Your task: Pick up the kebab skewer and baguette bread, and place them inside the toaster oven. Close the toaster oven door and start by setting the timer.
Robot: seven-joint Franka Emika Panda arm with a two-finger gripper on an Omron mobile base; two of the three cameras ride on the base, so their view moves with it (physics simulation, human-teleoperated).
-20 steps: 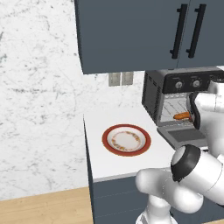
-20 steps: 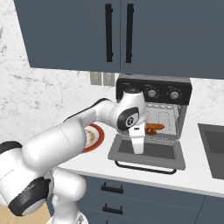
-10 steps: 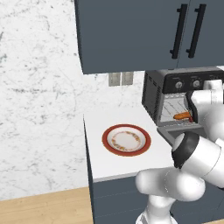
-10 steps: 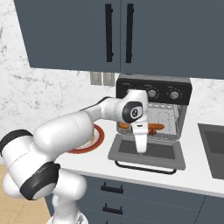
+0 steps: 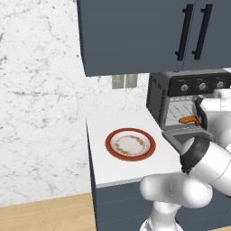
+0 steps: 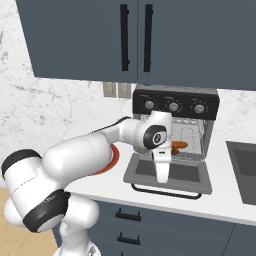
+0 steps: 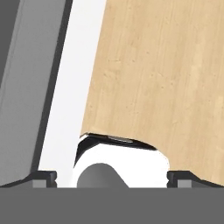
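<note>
The toaster oven (image 6: pixel 175 125) is sitting on the white table (image 5: pixel 113 167) under the dark wall cabinets (image 6: pixel 135 40), and everything here is being placed against it. The toaster oven door (image 6: pixel 170 172) is lying open, folded down flat in front of the oven with its bar handle (image 6: pixel 167 191) at the near edge. Inside the oven cavity, the orange-brown baguette bread (image 6: pixel 177 145) is resting on the rack; in the left base view it (image 5: pixel 188 120) is showing through the opening as well. The kebab skewer is too small and too hidden by the arm to make out. A red-rimmed plate (image 5: pixel 130 144) is lying on the table well to the left of the oven, with nothing on it.

The white arm is reaching across in front of the oven, with the hand (image 6: pixel 161 167) hanging straight down over the open door. In the hand view, the jaws are standing spread wide apart with nothing between the fingertips (image 7: pixel 43 177), and the wooden floor (image 7: pixel 162 78) and the table's white edge are lying beyond them.
</note>
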